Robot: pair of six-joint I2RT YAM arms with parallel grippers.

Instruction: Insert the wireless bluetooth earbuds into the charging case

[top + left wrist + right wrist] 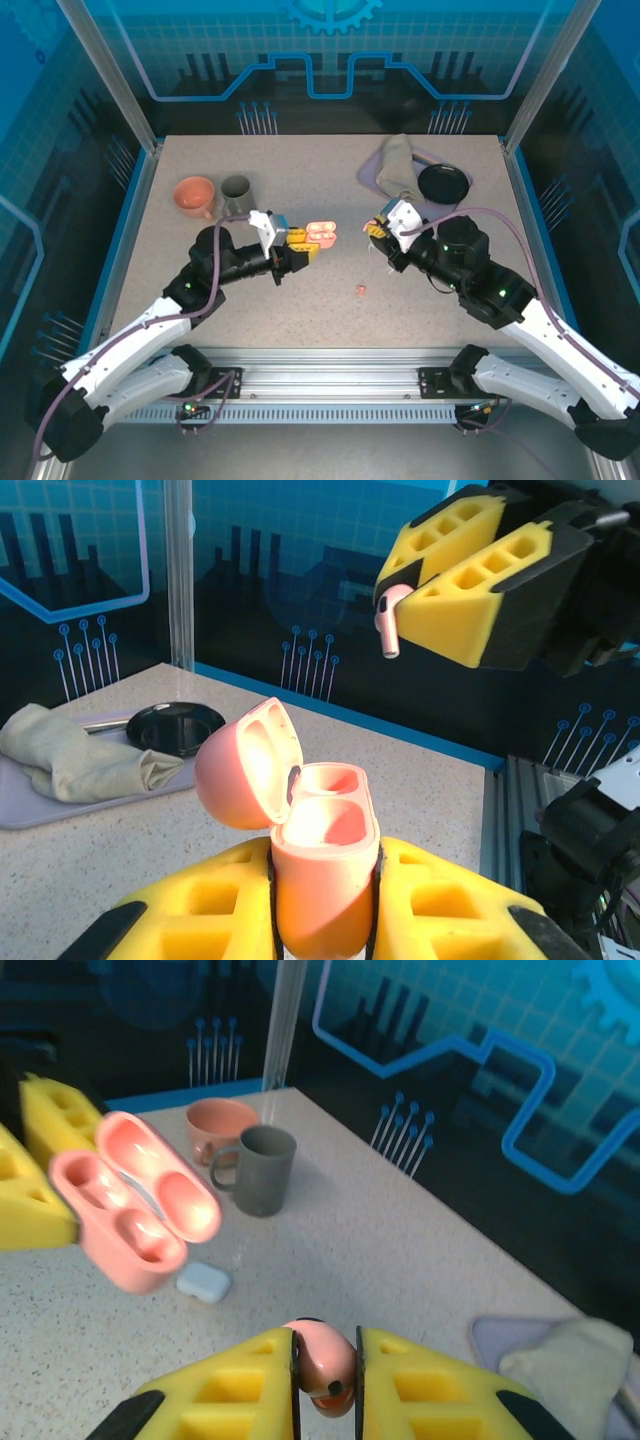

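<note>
We see the left hand [303,247] clamped on the open pink charging case [322,840], the right hand [325,1355] pinching a pink earbud [388,620] close by, a second earbud [361,290] lying on the table [300,320], and none seated yet, we judge.

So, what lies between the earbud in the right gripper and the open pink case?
Nothing but open air: the left wrist view shows the earbud apart from the case.
</note>
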